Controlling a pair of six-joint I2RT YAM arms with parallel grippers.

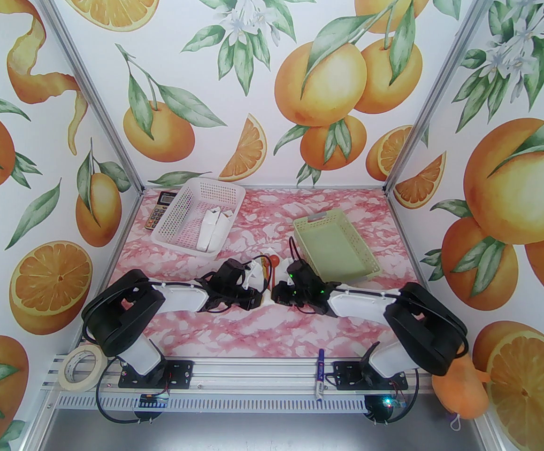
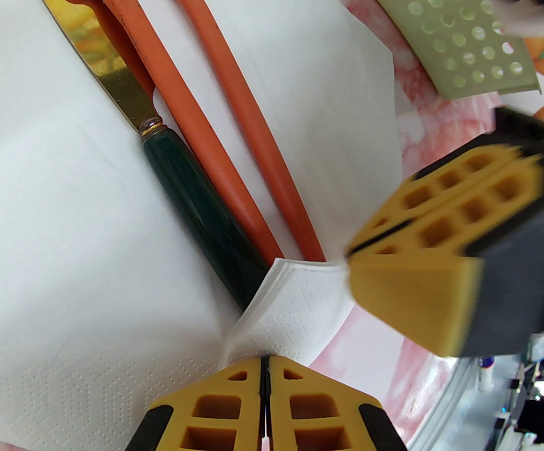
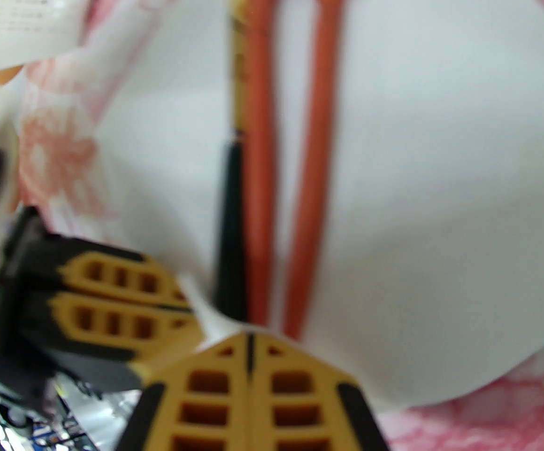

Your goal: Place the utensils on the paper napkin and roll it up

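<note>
— What are the left fingers (image 2: 253, 402) doing?

— They are pinching shut on a folded-up corner of the paper napkin (image 2: 65, 252), with only the paper layers sitting between them.

— And where are the utensils (image 2: 243, 111) lying?

— They are resting side by side on the napkin, which is lying on the tabletop (image 2: 379, 355) between the two arms. Two orange pieces are lying just right of a knife (image 2: 196, 205) with a gold blade and a dark green handle. All three handle ends are pointing toward the pinched corner.

— What about the right fingers (image 2: 408, 289)?

— They are squeezing together too, gripping the napkin's edge just beside the left pair, right by the orange handle tips.

— Is anything sitting further right?

— A pale green basket (image 2: 459, 40) is sitting there, near the napkin, with a strip of bare tabletop showing between them.
</note>
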